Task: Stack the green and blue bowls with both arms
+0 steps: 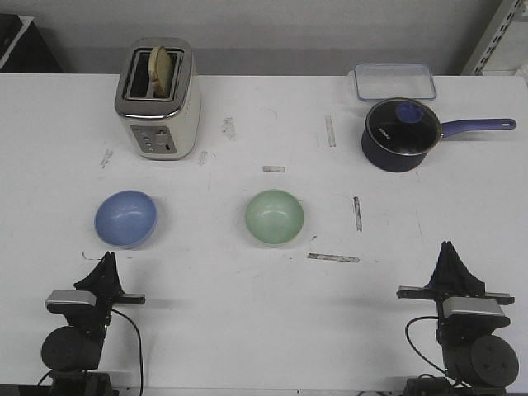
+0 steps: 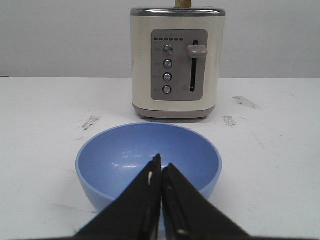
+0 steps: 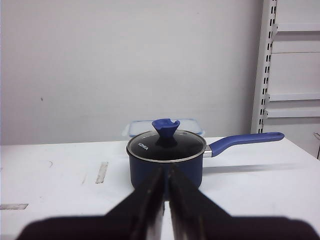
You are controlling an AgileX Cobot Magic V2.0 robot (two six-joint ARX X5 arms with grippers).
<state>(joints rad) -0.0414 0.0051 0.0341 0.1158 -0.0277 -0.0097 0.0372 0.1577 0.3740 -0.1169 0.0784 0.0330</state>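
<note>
White and a bit scuffed, the desk (image 1: pixel 247 313) holds two small bowls side by side but well apart. The blue bowl (image 1: pixel 125 219) sits at the middle left of the front view, and the green bowl (image 1: pixel 274 217) sits near the middle. Both stand upright with nothing inside. The left hand (image 1: pixel 106 262) is at the lower left of the picture, just below the blue bowl and not touching it. Its two black fingers (image 2: pixel 145 200) are pressed together with nothing between them. In the left wrist view, the blue bowl (image 2: pixel 148 162) is right in front of those fingers, and a cream toaster (image 2: pixel 177 62) stands behind it. The toaster (image 1: pixel 158 99) is at the upper left of the front view with bread (image 1: pixel 162 68) in its slot. The right hand (image 1: pixel 450 254) is at the lower right, also pressed together and holding nothing. A dark blue saucepan (image 1: pixel 402 135) with a glass lid (image 3: pixel 166 144) sits at the upper right, with a clear box (image 1: pixel 395 81) behind it.
</note>
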